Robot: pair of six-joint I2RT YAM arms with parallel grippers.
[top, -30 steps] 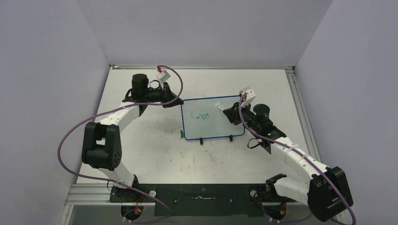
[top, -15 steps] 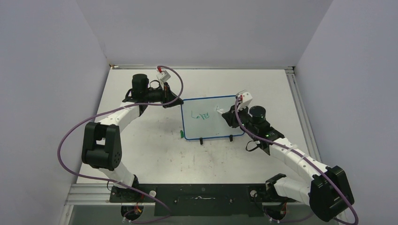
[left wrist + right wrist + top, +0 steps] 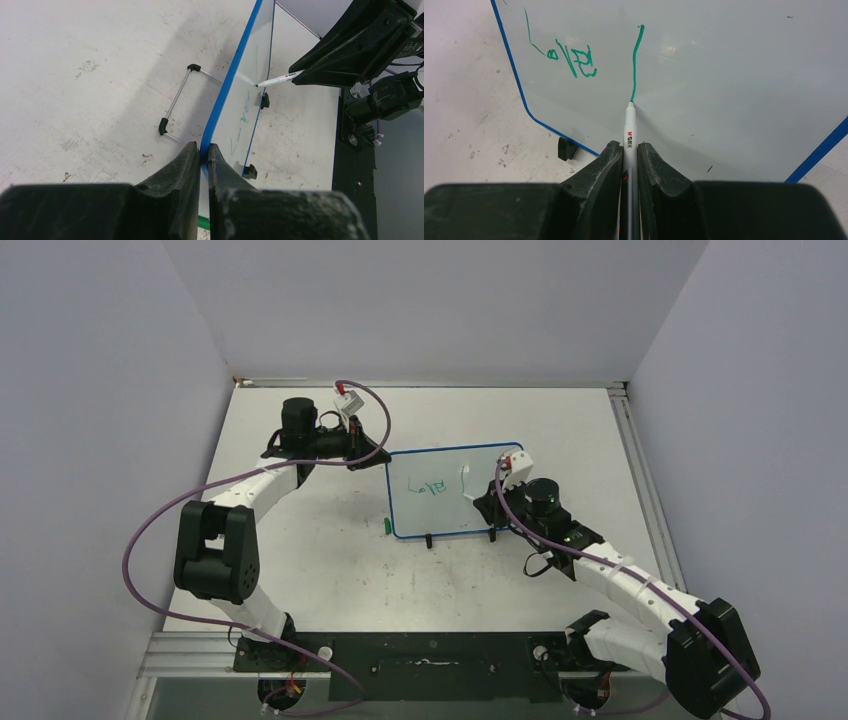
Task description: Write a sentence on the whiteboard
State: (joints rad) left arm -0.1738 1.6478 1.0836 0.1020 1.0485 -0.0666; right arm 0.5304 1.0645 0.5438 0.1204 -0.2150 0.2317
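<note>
White tabletop (image 3: 330,575); my left gripper (image 3: 202,148) clamps whiteboard (image 3: 734,65) rim, right gripper (image 3: 629,150) clamps marker (image 3: 629,125). I'd press lightly, drag straight toward 6 o'clock.

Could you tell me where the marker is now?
In the right wrist view, the marker is clamped in the right claw, its tip touching the whiteboard at the near end of a green stroke, right of the green word.
</note>
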